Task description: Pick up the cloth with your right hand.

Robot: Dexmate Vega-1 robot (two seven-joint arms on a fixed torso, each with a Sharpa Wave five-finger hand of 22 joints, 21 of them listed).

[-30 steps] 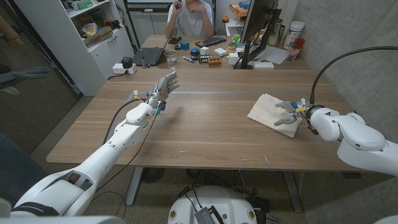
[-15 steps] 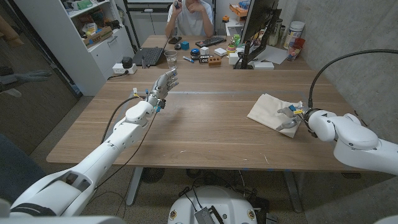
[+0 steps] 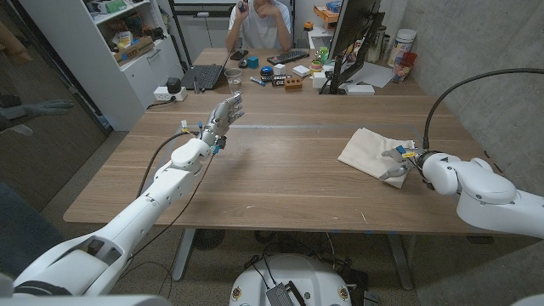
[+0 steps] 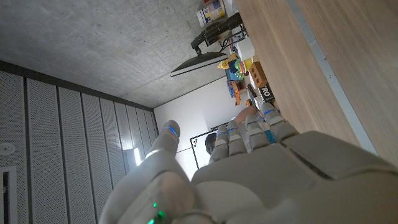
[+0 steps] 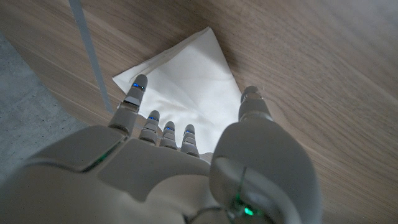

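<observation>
— Near the bench's right edge, what lies there?
— The cloth [image 3: 371,151], pale and folded, flat on the bench [image 3: 280,178]. The right robot hand [image 3: 396,161] is at its near corner, fingers [image 5: 138,86] apart and reaching over the fabric, nothing gripped yet.
— So which step is this?
— The approach, I judge; the grasp is not made. Next the fingers must press down and draw together on the fabric before any lift.
— And the left robot hand [image 3: 228,113]?
— Raised above the bench, well apart from the cloth, fingers extended and holding nothing.
— Anything unclear?
— Whether the fingertips already touch the cloth; the right wrist view hides the contact behind the palm, and the cloth's near corner is covered.
</observation>
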